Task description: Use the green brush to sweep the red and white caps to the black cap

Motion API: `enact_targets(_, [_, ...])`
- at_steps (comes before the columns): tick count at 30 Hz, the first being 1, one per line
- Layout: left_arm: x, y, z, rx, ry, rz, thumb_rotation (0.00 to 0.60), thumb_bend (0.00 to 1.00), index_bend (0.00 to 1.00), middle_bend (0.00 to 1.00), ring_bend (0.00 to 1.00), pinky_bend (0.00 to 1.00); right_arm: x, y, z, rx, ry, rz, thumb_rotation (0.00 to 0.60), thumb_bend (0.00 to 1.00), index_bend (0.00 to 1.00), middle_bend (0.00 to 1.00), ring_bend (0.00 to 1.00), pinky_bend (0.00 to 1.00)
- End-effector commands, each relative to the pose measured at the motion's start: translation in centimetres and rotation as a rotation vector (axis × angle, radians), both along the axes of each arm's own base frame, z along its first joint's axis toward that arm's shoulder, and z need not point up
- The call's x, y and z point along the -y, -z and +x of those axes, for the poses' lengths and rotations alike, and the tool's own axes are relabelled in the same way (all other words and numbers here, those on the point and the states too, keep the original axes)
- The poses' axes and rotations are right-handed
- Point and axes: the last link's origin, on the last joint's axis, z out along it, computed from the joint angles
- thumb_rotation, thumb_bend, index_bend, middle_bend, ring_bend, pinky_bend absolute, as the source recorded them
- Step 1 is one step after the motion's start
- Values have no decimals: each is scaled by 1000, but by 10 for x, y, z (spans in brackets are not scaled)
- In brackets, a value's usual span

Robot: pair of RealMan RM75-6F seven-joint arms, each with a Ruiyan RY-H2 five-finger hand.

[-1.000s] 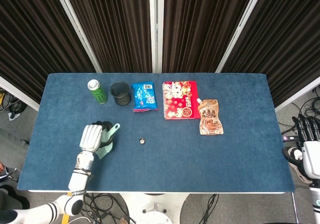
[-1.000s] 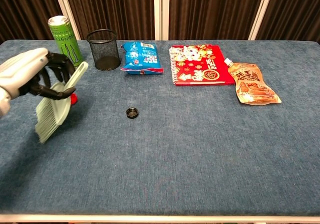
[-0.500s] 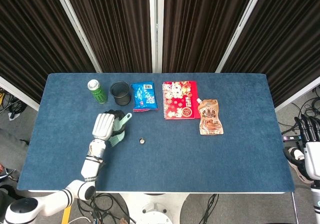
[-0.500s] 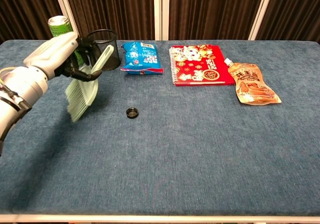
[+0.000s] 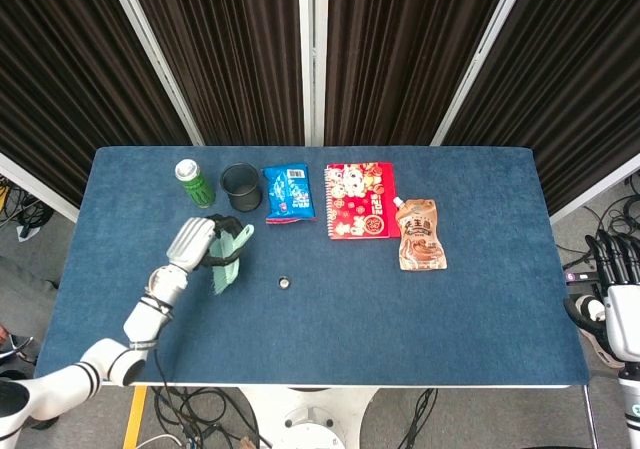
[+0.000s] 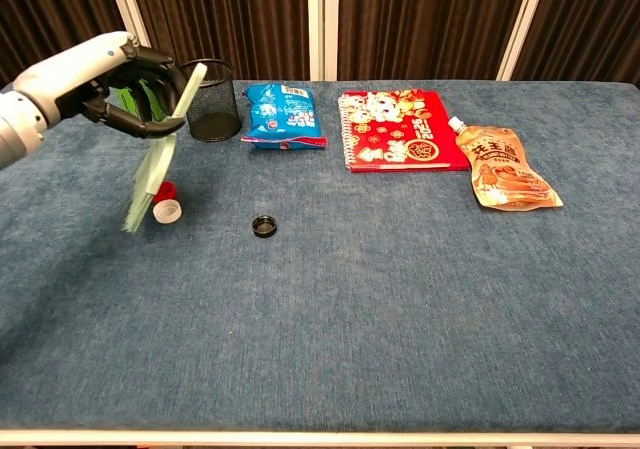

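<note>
Head view: the robot's white left hand (image 5: 194,241) wraps its dark fingers around the handle of a pale green plastic brush (image 5: 227,260), holding it above the blue felt-covered table (image 5: 480,309) with the bristles pointing down toward the near edge. A small round black bottle cap (image 5: 285,283) lies on the cloth just to the right of the brush. Along the far side of the table stand a green drink can (image 5: 195,183) and a black wire-mesh pen cup (image 5: 240,187), with a blue snack packet (image 5: 288,192), a red spiral-bound notebook (image 5: 358,200) and a brown spouted drink pouch (image 5: 420,234) lying to their right. The right hand (image 5: 622,309) hangs off the table's right edge, well apart from everything on it; whether its fingers are spread or curled cannot be told from here.

Chest view: the left hand (image 6: 115,81) grips the green brush (image 6: 155,159) near the top of its handle, the brush tilted with its bristles low and to the left. A red bottle cap (image 6: 163,190) and a white bottle cap (image 6: 167,210) sit touching each other just beside the bristle tips. The black cap (image 6: 264,226) rests to their right, near but apart. The mesh cup (image 6: 208,100) stands behind the brush handle, the snack packet (image 6: 284,115), notebook (image 6: 400,131) and pouch (image 6: 505,170) in a row beyond.
</note>
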Motion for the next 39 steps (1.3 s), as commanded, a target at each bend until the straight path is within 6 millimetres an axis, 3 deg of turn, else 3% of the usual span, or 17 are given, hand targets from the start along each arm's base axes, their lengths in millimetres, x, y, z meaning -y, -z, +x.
enact_targets(1, [-16, -6, -16, -42, 19, -51, 575, 483, 519, 595, 456, 505, -1, 0, 2, -5, -1, -2, 600, 120, 0, 43, 0, 0])
enact_targets(7, [-30, 2, -26, -74, 38, -78, 571, 482, 537, 609, 456, 488, -4, 2, 5, -9, 7, -4, 600, 120, 0, 44, 0, 0])
enact_targets(13, [-31, 17, -22, -38, 77, -134, 592, 482, 542, 616, 456, 480, -6, 1, 7, -17, 15, -13, 600, 120, 0, 45, 0, 0])
enact_targets(32, [-11, 66, 55, 95, 287, -286, 600, 478, 543, 619, 456, 478, -12, -4, 4, -16, 34, -33, 600, 122, 0, 46, 0, 0])
enact_targets(36, [-12, 69, 61, 105, 278, -273, 600, 477, 543, 619, 456, 478, -12, -6, 1, -12, 37, -37, 600, 122, 0, 46, 0, 0])
enact_targets(39, [-18, 59, 60, 121, 261, -230, 600, 477, 543, 619, 456, 478, -12, -7, 0, -9, 35, -40, 600, 122, 0, 47, 0, 0])
